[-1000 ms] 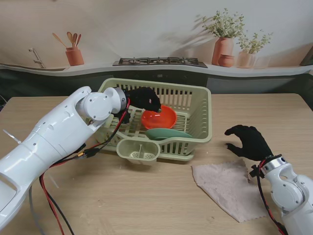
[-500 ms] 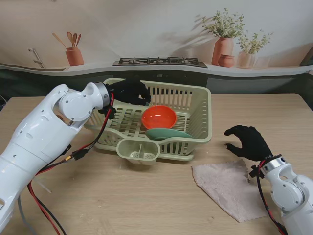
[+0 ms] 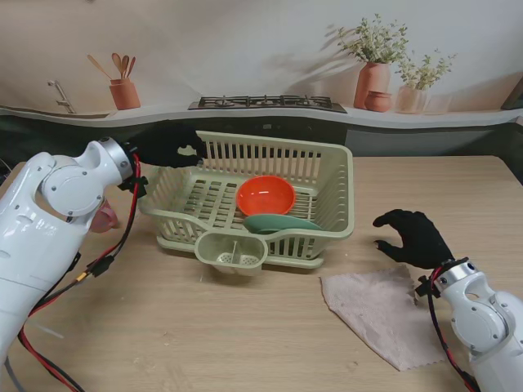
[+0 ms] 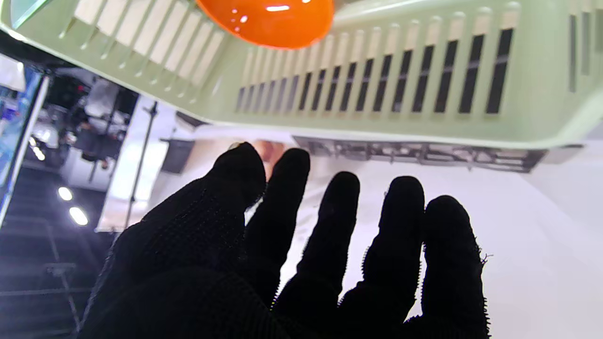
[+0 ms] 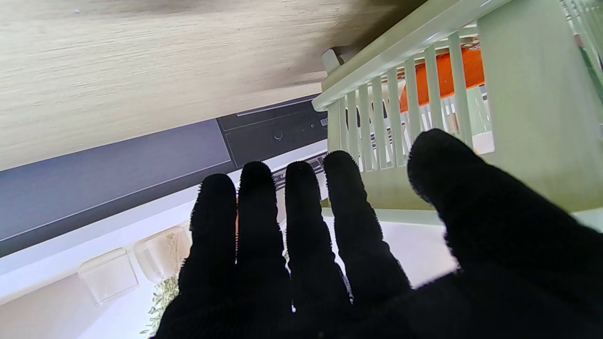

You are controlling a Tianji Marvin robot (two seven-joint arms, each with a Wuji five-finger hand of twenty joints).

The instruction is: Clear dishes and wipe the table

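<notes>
A pale green dish rack (image 3: 335, 196) stands mid-table with an orange bowl (image 3: 265, 195) and a teal plate (image 3: 282, 223) inside. My left hand (image 3: 167, 147) is open, empty, hovering over the rack's far left corner; its wrist view shows spread fingers (image 4: 339, 226), the rack wall (image 4: 377, 84) and the bowl (image 4: 268, 19). A pinkish cloth (image 3: 380, 310) lies flat to the right of the rack, nearer to me. My right hand (image 3: 417, 237) is open just beyond the cloth's far edge, holding nothing. Its wrist view shows fingers (image 5: 301, 226) and the rack (image 5: 527, 117).
A small cutlery cup (image 3: 231, 251) hangs on the rack's near side. A pink object (image 3: 104, 217) peeks out behind my left forearm. Red and black cables (image 3: 90, 265) dangle from the left arm. Bare wooden table (image 3: 204, 335) stretches nearer to me.
My left hand has let go of the orange bowl, risen out of the rack and drawn back to the left past its far left corner. The right hand has stayed put.
</notes>
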